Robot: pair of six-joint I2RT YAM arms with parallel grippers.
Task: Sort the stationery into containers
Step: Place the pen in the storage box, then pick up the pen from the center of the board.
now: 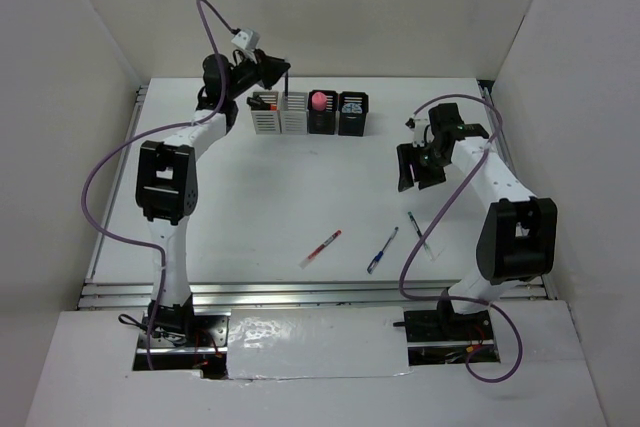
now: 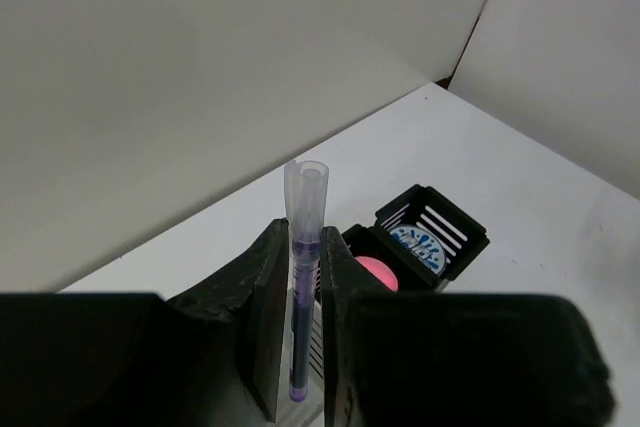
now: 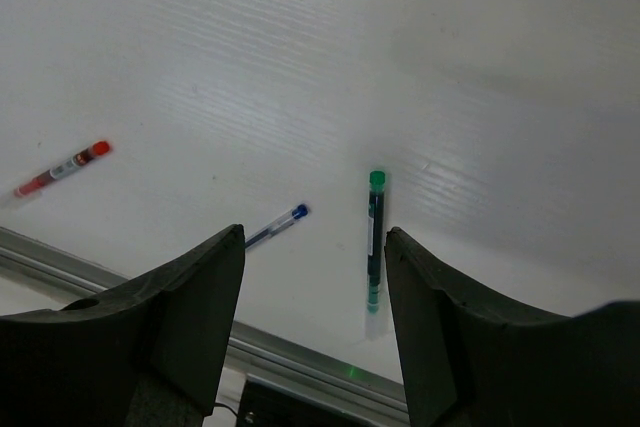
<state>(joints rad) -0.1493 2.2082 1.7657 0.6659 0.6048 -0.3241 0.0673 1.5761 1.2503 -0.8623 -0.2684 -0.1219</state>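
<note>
**White table: one pen poised at the holders, three lying loose**

White walls close in the table on three sides. At its far edge stands the row of containers [image 1: 293, 119], two light grey on the left and two black on the right. The left gripper [image 1: 281, 76] is clenched on a clear-capped pen [image 2: 306, 197], gripped near its upper end and held upright. Its tip sits about at the rim of the grey holders, though which of the two I cannot tell.

That uncertainty is the main risk. If the tip lands on the wall shared by the two holders, the pen may tilt, catch, or drop outside once released. The holders look light, so a sideways push from the fingers could shift the whole row.

The right gripper [image 3: 315, 234] hangs released over the near right of the table, grasping nothing. Below it lies a green pen [image 3: 373, 237], with a blue pen [image 3: 275, 228] just beside it and a red pen [image 3: 62, 168] further left. Thin pens lying flat are hard to pinch. A slightly off descent could roll the green one or knock the blue toward the rail at the near edge.
</note>
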